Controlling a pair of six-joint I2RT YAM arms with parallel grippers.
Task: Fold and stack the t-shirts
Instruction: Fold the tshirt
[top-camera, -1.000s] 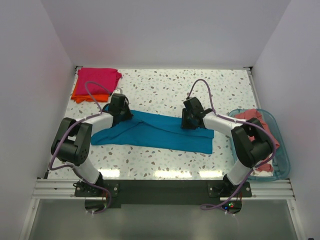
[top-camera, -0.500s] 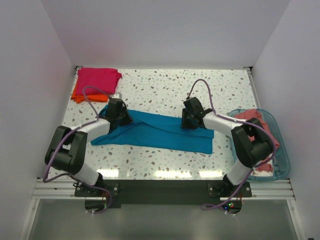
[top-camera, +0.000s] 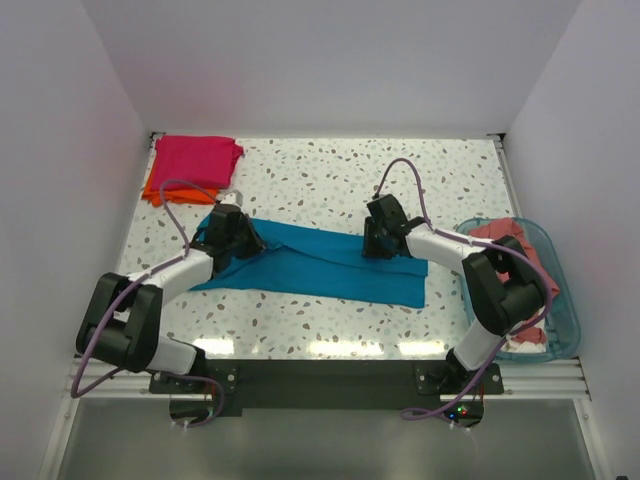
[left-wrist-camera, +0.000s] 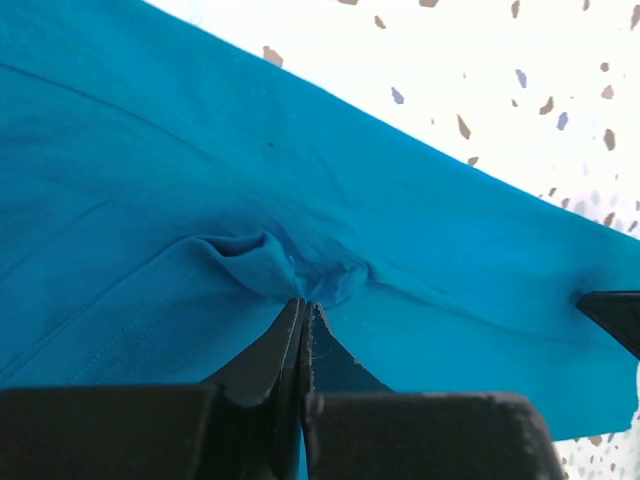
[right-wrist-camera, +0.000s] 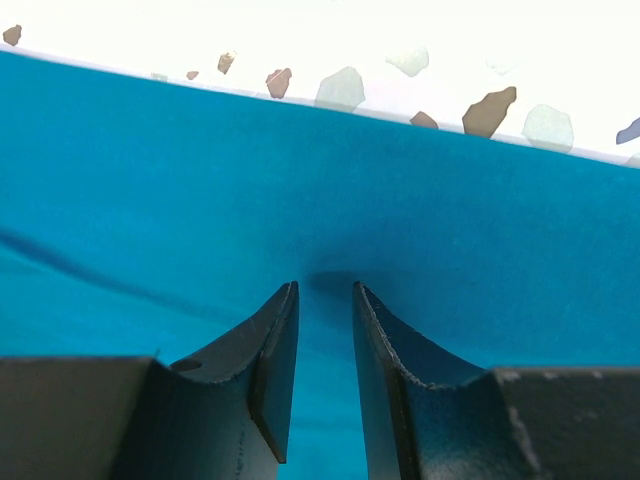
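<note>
Pinch closed | my left gripper (left-wrist-camera: 303, 304) has just clenched on a puckered fold of the soft teal blue t-shirt (top-camera: 320, 262), spread mid-frame on the speckled worktop (top-camera: 320, 180) | right gripper (right-wrist-camera: 325, 292) part-open over cloth, nothing pinched | fold likely waits on it.

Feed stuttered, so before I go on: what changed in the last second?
The left gripper slid slightly toward the near-left and now pinches a pucker of the teal blue cloth t-shirt; its elbow swung toward the near edge. Unchanged: the right gripper, jaws slightly apart on that shirt, the folded magenta pink t-shirt on the orange t-shirt, the salmon pink t-shirt in the clear blue-tinted plastic basket.
</note>
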